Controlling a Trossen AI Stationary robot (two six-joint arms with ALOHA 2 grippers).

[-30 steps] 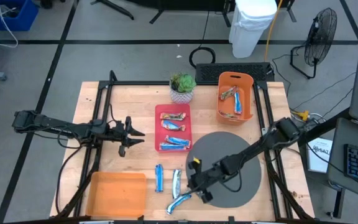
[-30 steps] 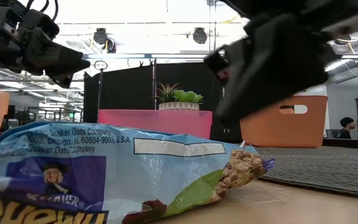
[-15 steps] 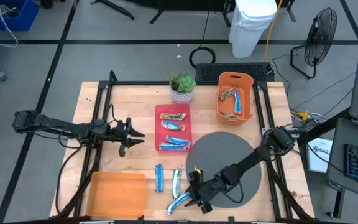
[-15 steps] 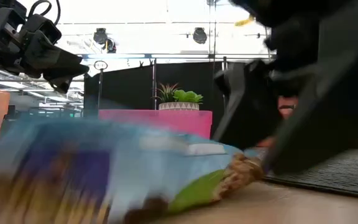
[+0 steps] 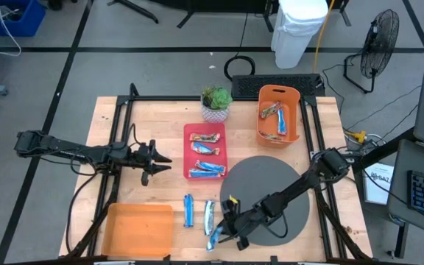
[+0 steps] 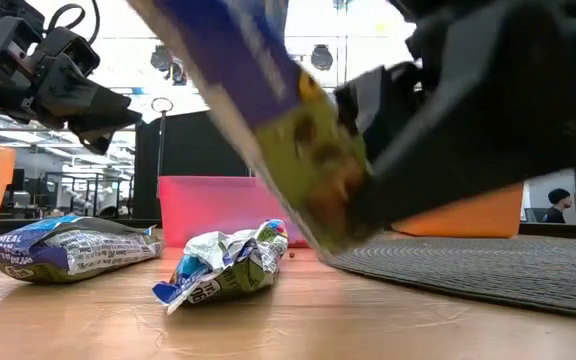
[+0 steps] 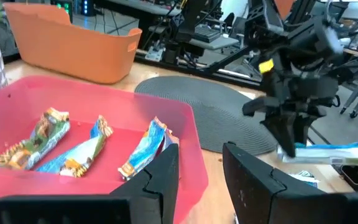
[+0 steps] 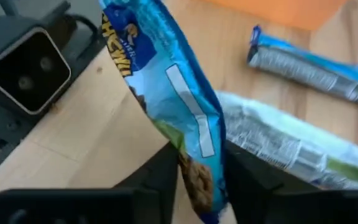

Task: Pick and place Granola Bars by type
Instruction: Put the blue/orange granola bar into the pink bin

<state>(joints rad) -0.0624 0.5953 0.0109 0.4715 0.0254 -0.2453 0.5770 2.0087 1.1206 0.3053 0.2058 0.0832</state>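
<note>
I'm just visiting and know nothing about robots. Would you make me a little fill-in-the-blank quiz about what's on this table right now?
1. The right gripper has its fingers shut on a blue ____.
2. Two more bars lie on the bare wood just right of the empty ____ tray.
3. The red tray sits in front of a small potted ____.
4. The left gripper hovers beside the red tray, holding ____.

Missing words: granola bar; orange; plant; nothing

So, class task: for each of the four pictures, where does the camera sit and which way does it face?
High: overhead, straight down; both arms, red tray.
Low: table height, level across; right gripper lifting a blue granola bar.
Left wrist: past its fingers toward the red tray.
Right wrist: past its fingers, down onto the held bar.
All four show that bar.
</note>
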